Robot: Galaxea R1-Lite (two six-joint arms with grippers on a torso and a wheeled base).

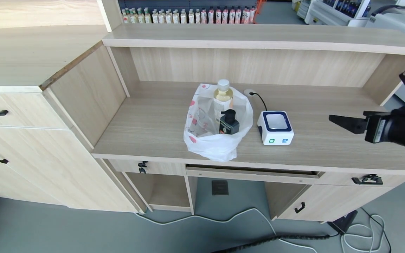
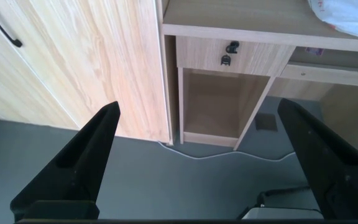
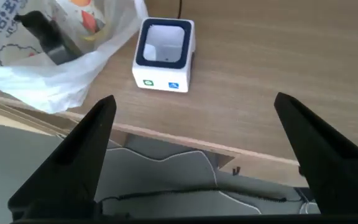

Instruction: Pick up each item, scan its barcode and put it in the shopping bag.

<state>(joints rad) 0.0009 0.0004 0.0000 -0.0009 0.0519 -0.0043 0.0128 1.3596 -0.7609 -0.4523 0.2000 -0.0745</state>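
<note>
A white plastic shopping bag (image 1: pixel 207 140) stands open in the middle of the wooden counter (image 1: pixel 153 130). Inside it are a tall bottle of yellowish liquid with a white cap (image 1: pixel 222 97) and a black pump bottle (image 1: pixel 228 123). Just right of the bag sits the white barcode scanner with a blue-framed window (image 1: pixel 275 128), also in the right wrist view as the scanner (image 3: pixel 164 55) beside the bag (image 3: pixel 55 56). My right gripper (image 1: pixel 364 109) hovers right of the scanner, open and empty (image 3: pixel 194 162). My left gripper (image 2: pixel 197 168) hangs low by the cabinet, open and empty.
A raised shelf (image 1: pixel 258 38) overhangs the back of the counter. The scanner's cable (image 1: pixel 260 100) runs to a hole behind it. A pull-out tray (image 1: pixel 251 172) and drawers sit under the counter edge. Cables (image 1: pixel 258 225) lie on the grey floor.
</note>
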